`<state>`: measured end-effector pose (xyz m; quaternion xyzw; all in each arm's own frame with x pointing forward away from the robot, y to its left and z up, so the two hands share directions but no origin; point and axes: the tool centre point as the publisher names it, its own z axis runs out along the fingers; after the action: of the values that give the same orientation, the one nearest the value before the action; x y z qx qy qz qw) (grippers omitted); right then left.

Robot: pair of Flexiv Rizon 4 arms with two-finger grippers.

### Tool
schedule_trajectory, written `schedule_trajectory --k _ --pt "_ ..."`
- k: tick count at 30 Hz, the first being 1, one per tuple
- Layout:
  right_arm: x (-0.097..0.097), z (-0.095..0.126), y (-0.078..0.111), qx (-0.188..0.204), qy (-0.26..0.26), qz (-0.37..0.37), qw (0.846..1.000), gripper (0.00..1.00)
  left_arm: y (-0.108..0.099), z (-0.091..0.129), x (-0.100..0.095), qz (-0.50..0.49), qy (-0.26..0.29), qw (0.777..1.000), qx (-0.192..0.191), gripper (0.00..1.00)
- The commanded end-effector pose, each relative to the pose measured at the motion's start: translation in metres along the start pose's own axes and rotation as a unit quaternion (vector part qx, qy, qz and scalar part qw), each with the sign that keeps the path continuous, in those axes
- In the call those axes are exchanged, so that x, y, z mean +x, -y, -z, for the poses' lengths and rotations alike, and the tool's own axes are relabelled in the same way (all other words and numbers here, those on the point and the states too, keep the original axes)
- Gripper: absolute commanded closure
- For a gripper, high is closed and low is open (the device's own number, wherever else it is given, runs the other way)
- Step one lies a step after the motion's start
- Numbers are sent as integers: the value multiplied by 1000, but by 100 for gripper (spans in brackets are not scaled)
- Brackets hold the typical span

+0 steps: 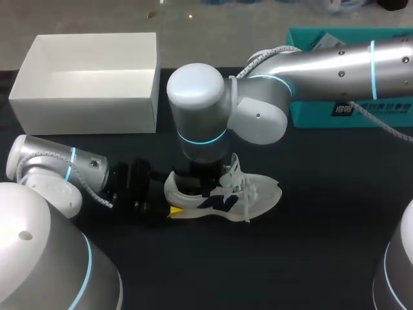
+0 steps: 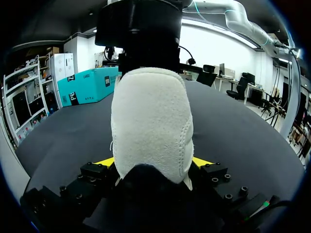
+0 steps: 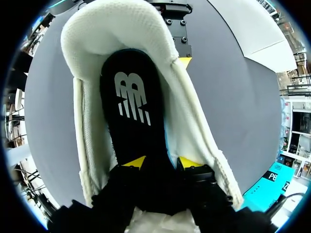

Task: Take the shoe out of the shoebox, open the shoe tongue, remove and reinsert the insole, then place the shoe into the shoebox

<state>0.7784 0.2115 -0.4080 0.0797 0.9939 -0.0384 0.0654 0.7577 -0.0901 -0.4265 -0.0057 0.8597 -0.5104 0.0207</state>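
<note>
We see the shoe (image 1: pixel 222 197) in white cloth, its padded heel a fine, soft mesh; the insole (image 3: pixel 131 111) black, smooth and matt; the shoebox (image 1: pixel 90 71) plain matt white card; the table (image 1: pixel 322 245) dark and matt; our right arm (image 1: pixel 322 61) and left arm (image 1: pixel 39 171) in glossy silver shells.

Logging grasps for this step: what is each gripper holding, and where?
The left gripper clamps the white shoe at its heel; the right gripper pinches the black insole around its middle.
</note>
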Motion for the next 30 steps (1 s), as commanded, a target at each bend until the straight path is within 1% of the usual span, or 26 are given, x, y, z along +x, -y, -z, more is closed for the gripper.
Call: schedule_trajectory --k 1,6,8,11,12,18,21,24,30 --pt "0 -21 -4 5 -15 2 1000 59 -3 -2 1 0 1 1000 0 100" --pt "10 -32 -4 18 -48 23 998 58 -3 -2 1 0 1 1000 0 100" --pt "13 -33 -5 24 -62 30 997 65 -3 -2 1 0 1 1000 0 100" --pt "17 -34 -5 25 -77 32 996 96 -3 -2 1 0 1 1000 0 100" --pt "19 -35 -5 23 -82 32 996 100 -3 -2 1 0 1 1000 0 100" --pt "25 -37 -6 24 -94 38 995 100 -3 -2 1 0 1 1000 0 100" --pt "25 -33 -4 22 -96 36 995 100 -3 -2 1 0 1 1000 0 100" --pt "23 -24 -1 23 -95 33 995 100 -3 -2 1 0 1 1000 0 100" --pt "16 3 2 17 -91 37 995 100 -3 -2 1 0 1 1000 0 100"
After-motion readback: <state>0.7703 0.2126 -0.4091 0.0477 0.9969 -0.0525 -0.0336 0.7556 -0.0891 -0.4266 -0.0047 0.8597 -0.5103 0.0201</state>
